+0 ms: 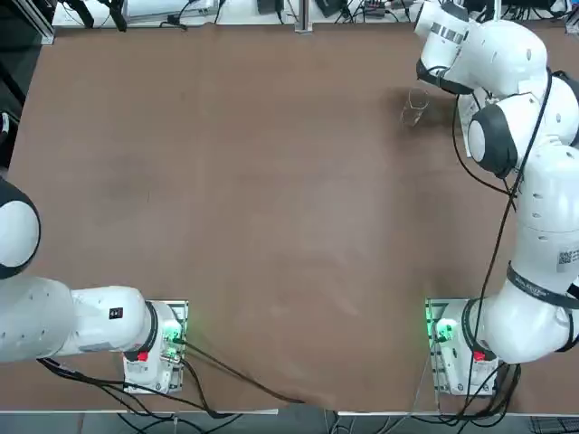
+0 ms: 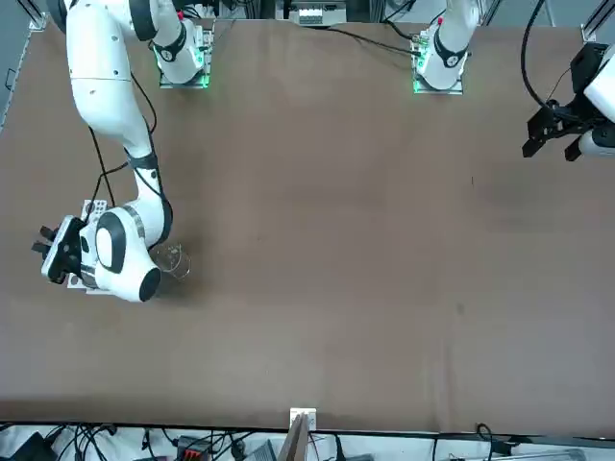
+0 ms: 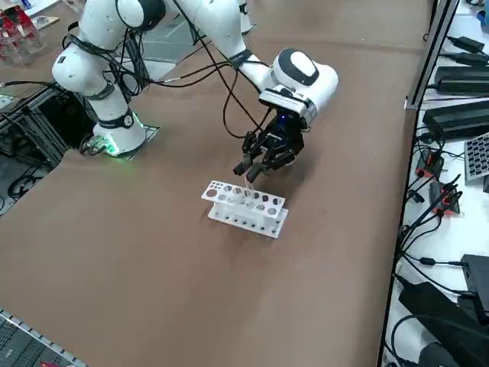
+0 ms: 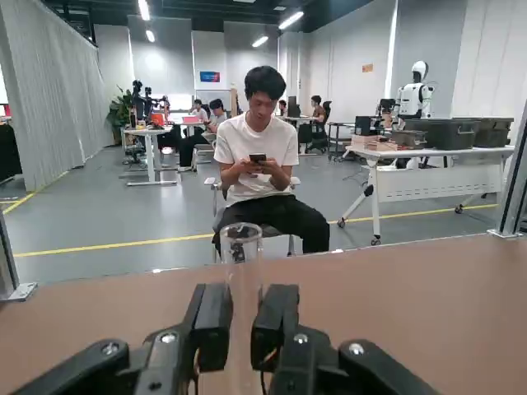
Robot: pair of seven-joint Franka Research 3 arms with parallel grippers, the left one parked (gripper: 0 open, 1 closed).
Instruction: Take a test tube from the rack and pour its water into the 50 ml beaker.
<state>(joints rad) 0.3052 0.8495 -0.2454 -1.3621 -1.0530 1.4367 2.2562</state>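
My right gripper [image 3: 254,166] hangs just above the white rack [image 3: 263,218], at the table's far right side, with its fingers pointing forward, nearly level. The jaws are shut on a clear test tube [image 4: 240,247], whose round rim stands up between the black fingers [image 4: 216,317]. In the right side view the test tube [image 3: 248,189] reaches down to the rack's top; whether it is clear of its hole I cannot tell. The water does not show. The 50 ml beaker [image 1: 416,105] stands on the table next to the arm, and its glass also shows in the front view [image 2: 174,259]. The rack [image 2: 92,206] is partly covered by the arm there.
The brown table [image 1: 271,226] stretches wide toward the left of the beaker. Cables and black power units [image 3: 454,115] lie along the bench on the robot's right. A person [image 4: 259,173] sits on a chair beyond the table's far edge.
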